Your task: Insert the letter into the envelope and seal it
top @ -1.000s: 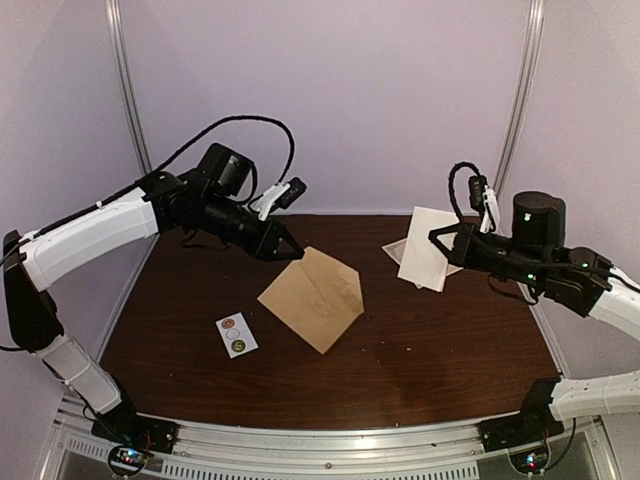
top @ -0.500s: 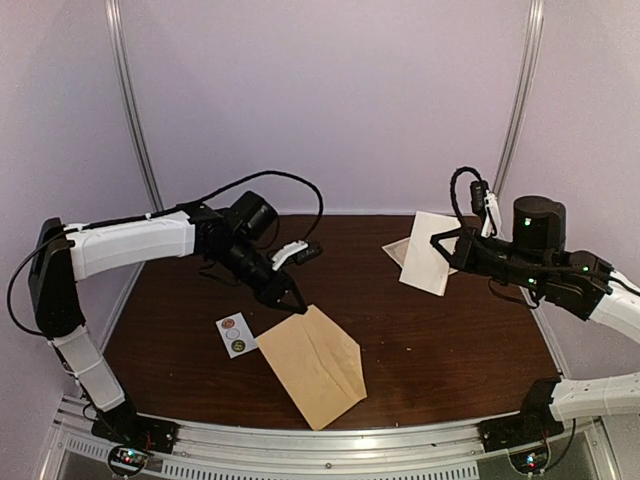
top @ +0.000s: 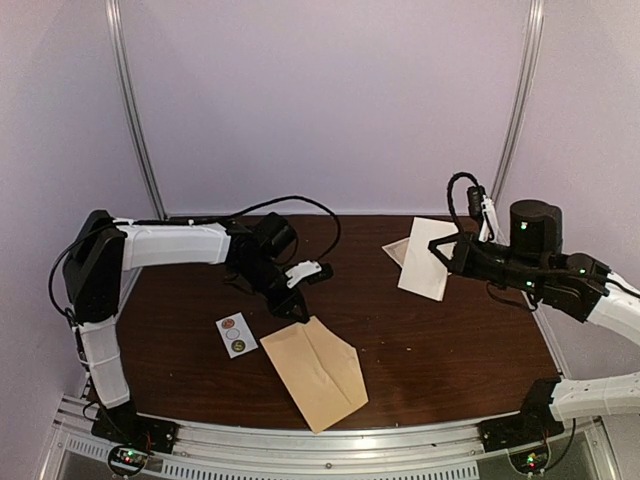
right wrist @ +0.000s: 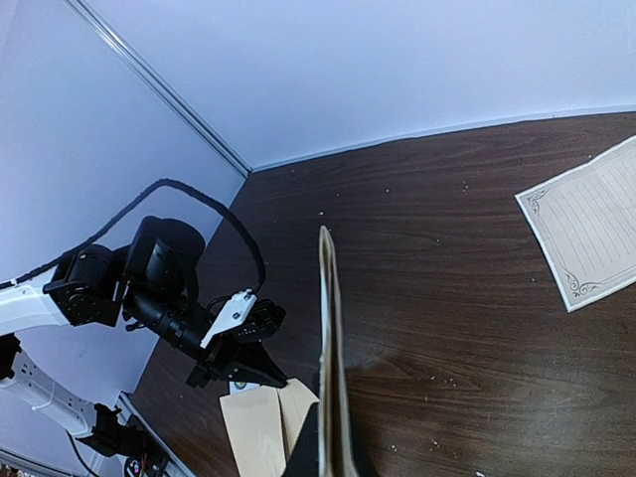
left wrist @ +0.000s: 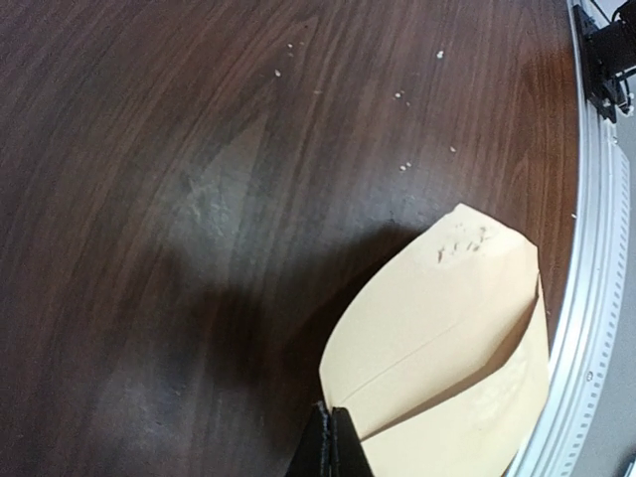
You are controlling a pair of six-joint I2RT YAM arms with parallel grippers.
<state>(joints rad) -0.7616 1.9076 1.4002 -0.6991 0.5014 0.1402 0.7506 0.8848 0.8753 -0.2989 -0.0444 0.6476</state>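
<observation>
A second ago the left end effector (top: 298,308) held the envelope (top: 318,372) in the air over the middle of the bench (top: 450,340). Now the arm has come down and toward the near edge, and the envelope lies almost flat there, just beside the sticker card (top: 236,335). The fingers are together, still clamped on its far corner. The right end effector (top: 437,250) has hardly moved. It stays closed on the white letter (top: 422,265), raised at the right above a bordered sheet (top: 396,250). So the envelope seems placed for loading, but whether its mouth is open I cannot tell.
</observation>
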